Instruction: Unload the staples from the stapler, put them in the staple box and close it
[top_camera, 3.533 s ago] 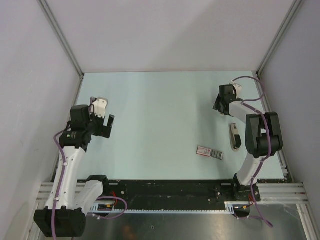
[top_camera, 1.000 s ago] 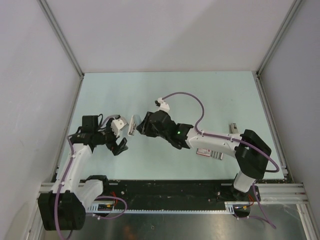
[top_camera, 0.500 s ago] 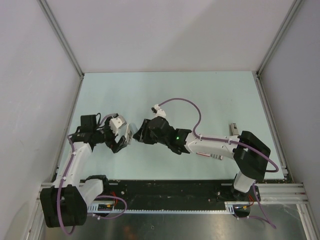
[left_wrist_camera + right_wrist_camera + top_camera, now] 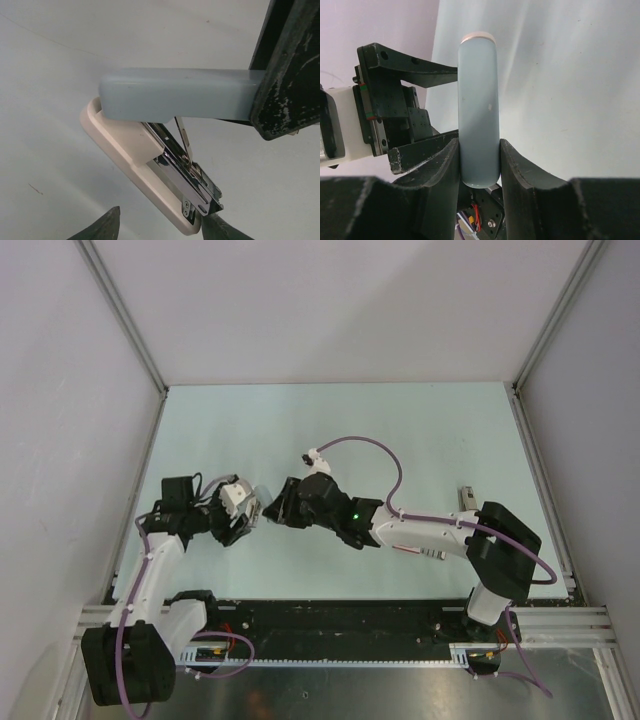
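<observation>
Where both arms meet over the left half of the worktop, grips the stapler in the right claw, clamped firmly on it, with fingers pressed against both flanks of the blue-grey top arm. Holds it clear of the surface, nearer the left edge than the right, roughly midway between far and near edges. Shows in the left wrist view as hinged apart: beige base swung away from the top arm, chrome magazine bared between them. Cannot tell whether staples lie in that magazine. Faces the stapler with the left claw, spread wide and gripping nothing, fingertips apart with the base's end between them, close by one tip. Half hides a flat pink-and-dark box beneath the right forearm, close to the near edge, right of the middle.
</observation>
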